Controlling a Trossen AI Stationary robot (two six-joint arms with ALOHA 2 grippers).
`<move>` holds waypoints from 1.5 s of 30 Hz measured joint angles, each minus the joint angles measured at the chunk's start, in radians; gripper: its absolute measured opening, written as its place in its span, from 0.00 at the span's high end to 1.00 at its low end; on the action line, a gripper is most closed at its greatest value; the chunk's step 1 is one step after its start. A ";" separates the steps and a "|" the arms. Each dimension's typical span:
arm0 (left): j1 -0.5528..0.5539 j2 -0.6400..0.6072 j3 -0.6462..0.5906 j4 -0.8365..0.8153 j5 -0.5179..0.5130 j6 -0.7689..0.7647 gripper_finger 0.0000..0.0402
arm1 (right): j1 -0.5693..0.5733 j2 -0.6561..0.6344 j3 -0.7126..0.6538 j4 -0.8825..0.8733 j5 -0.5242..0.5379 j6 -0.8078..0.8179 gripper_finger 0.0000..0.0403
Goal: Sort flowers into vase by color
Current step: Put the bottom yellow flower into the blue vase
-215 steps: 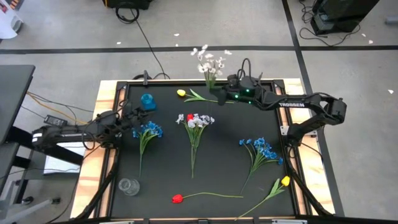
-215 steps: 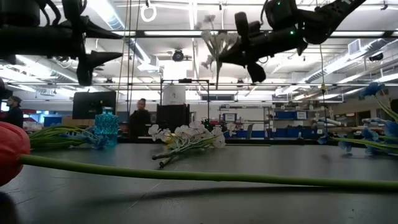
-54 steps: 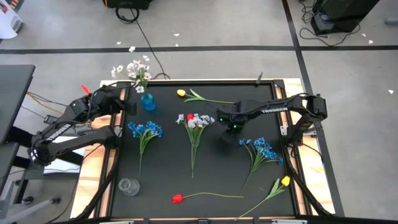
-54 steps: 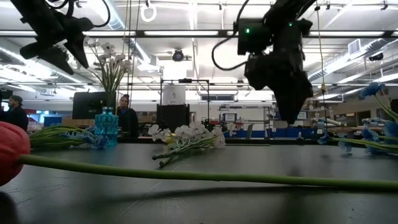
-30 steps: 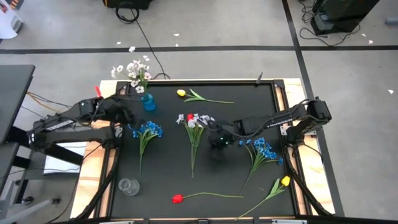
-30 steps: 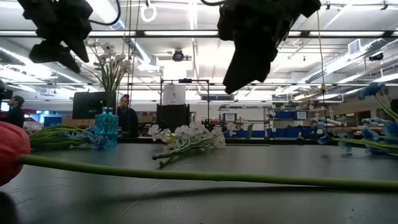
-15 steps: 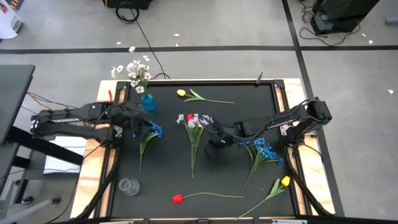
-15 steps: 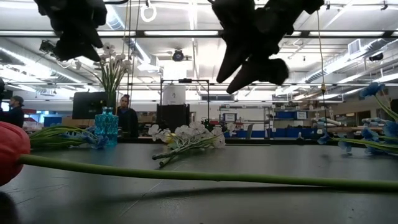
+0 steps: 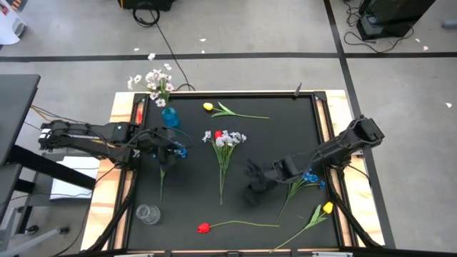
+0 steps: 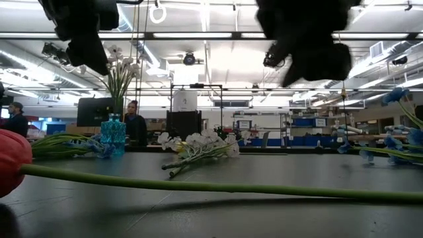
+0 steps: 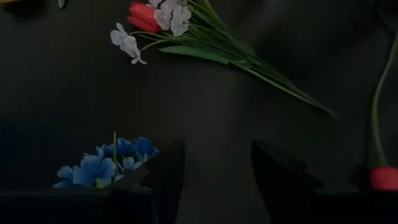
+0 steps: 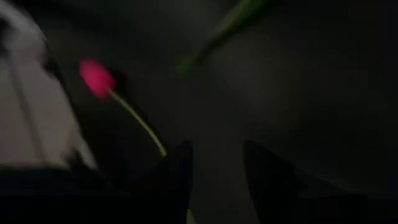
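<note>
My left gripper [image 9: 170, 151] hangs open over the left spray of blue blossoms [image 11: 104, 167], touching nothing; the blossoms lie just beside one finger. My right gripper [image 9: 254, 183] hangs open above bare mat, between the middle bunch and the right blue spray [image 9: 305, 173]. A white spray [image 9: 153, 78] stands with its stem in the blue vase [image 9: 169, 116]. A bunch of white blossoms with a red tulip [image 9: 224, 137] lies at the middle. Flat on the mat lie one yellow tulip [image 9: 208, 107], another [image 9: 327, 208], and a red tulip [image 9: 204, 228].
A clear glass vase [image 9: 148, 213] stands at the near left of the mat. The black mat [image 9: 193, 185] is framed by a wooden rim [image 9: 114, 171]. Cables run over the floor beyond the far edge. People stand in the room far behind the table.
My left gripper has swung from beside the blue vase toward the table's right and near edge, over the left blue spray, rolling as it went. My right gripper has gone from beside the middle bunch toward the near edge, rolling too. The white spray has moved from my right gripper into the blue vase.
</note>
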 joint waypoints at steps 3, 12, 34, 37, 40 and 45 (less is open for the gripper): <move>0.001 0.010 0.000 0.007 -0.005 -0.009 0.53 | 0.012 0.000 0.000 -0.108 0.046 0.010 0.63; -0.030 0.010 0.000 0.033 -0.041 0.000 0.53 | 0.130 0.000 0.000 -0.199 0.024 -0.120 0.64; -0.051 0.010 0.000 0.040 -0.090 -0.111 0.53 | 0.203 -0.009 0.002 -0.309 -0.256 0.941 0.65; -0.051 0.010 0.000 0.040 -0.112 -0.112 0.53 | 0.280 -0.009 0.002 -0.305 -0.240 1.111 0.66; -0.051 0.010 0.000 0.041 -0.112 -0.113 0.53 | 0.347 -0.006 0.002 -0.363 -0.289 1.248 0.66; -0.051 0.010 0.000 0.045 -0.146 -0.111 0.53 | 0.393 -0.001 0.002 -0.464 -0.386 1.255 0.66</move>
